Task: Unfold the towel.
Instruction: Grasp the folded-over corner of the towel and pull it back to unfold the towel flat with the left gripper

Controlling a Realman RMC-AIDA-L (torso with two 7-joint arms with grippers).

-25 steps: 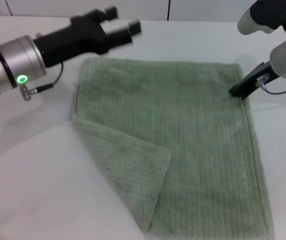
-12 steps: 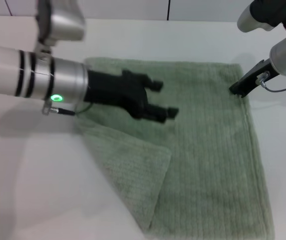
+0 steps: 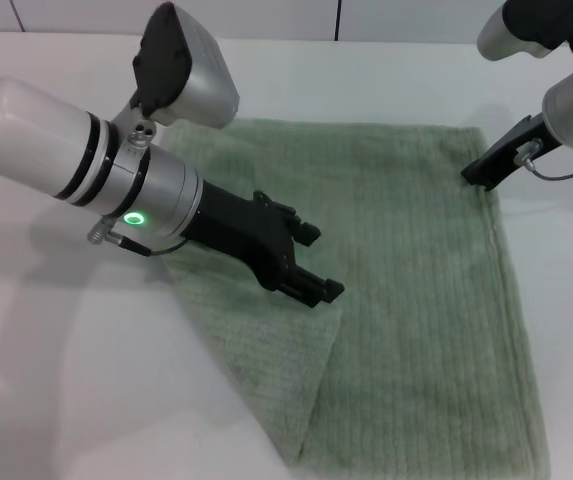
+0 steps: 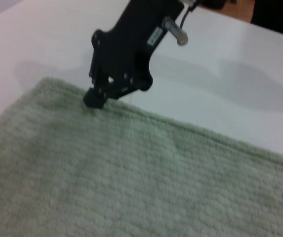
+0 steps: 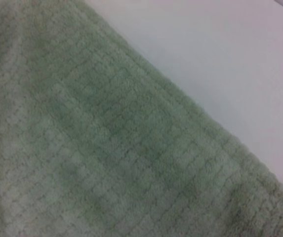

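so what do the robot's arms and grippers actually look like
Both arms are white with silver metal wrist cuffs, each carrying a glowing ring light, green on the left, cyan on the right. The left gripper and right gripper are matte black and angular, with thin dark cables looping at the wrists. The left cuff has black bands.

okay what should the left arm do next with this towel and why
Probably lower the left gripper onto the folded-over flap just beneath it and pinch its edge. Its fingers look open above the flap, that corner still lies doubled over the towel, and the right gripper rests at the far right corner.
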